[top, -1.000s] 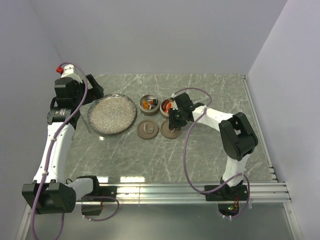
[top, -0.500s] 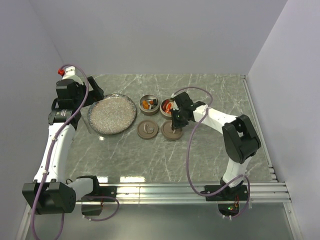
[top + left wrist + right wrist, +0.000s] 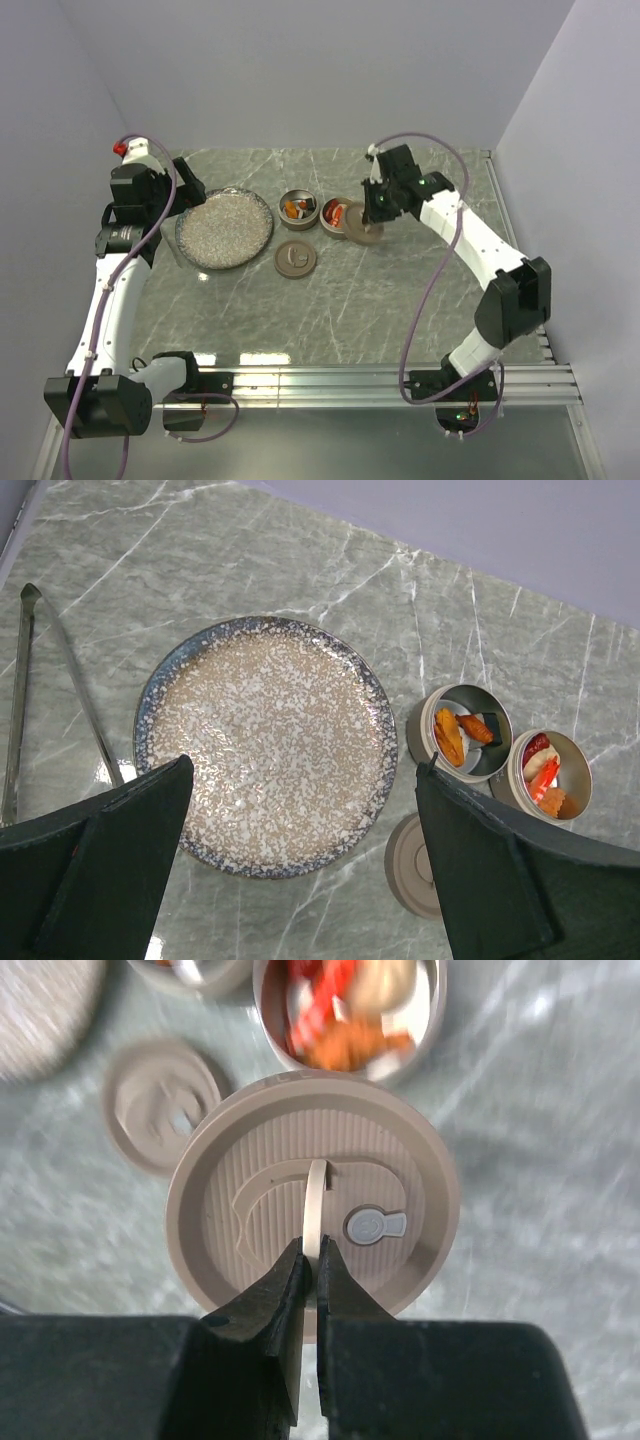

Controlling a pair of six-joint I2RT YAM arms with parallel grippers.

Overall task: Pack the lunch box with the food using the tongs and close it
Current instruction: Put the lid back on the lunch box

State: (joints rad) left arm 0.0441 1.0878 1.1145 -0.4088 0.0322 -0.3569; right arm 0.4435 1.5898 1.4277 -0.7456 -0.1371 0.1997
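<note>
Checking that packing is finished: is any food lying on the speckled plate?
No, the left wrist view shows the plate bare; the food sits in the two tins.

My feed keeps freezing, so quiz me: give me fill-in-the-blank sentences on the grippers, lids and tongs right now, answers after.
1. The right gripper is ____ on the upright tab of a tan lid.
2. The left gripper hangs ____ over the speckled plate, holding nothing.
3. The tongs lie on the table to the plate's ____.
4. The other lid lies flat, and exactly ____ tins stand uncovered with food inside.
Missing words: shut; open; left; two
</note>
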